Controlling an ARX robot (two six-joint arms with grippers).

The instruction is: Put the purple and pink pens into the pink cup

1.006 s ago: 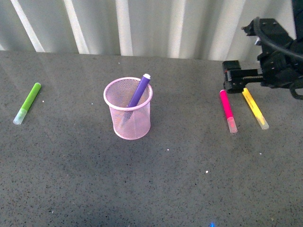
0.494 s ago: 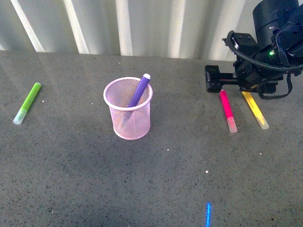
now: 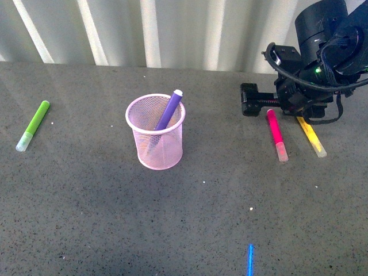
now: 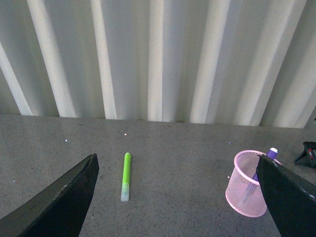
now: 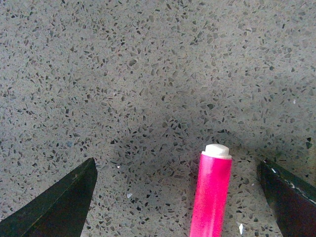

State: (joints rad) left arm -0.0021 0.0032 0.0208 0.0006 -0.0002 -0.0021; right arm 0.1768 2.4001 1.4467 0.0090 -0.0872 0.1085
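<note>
Beneath spread right tool (image 5: 176, 164), pink pen (image 5: 211, 197)

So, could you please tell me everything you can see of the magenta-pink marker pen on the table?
The slim magenta-pink marker pen lies flat on the speckled grey table, beside a yellow marker without touching it. Glossy plastic barrel, white far end, translucent cap toward the robot. The open right gripper straddles the white end; nothing grips it.
</note>
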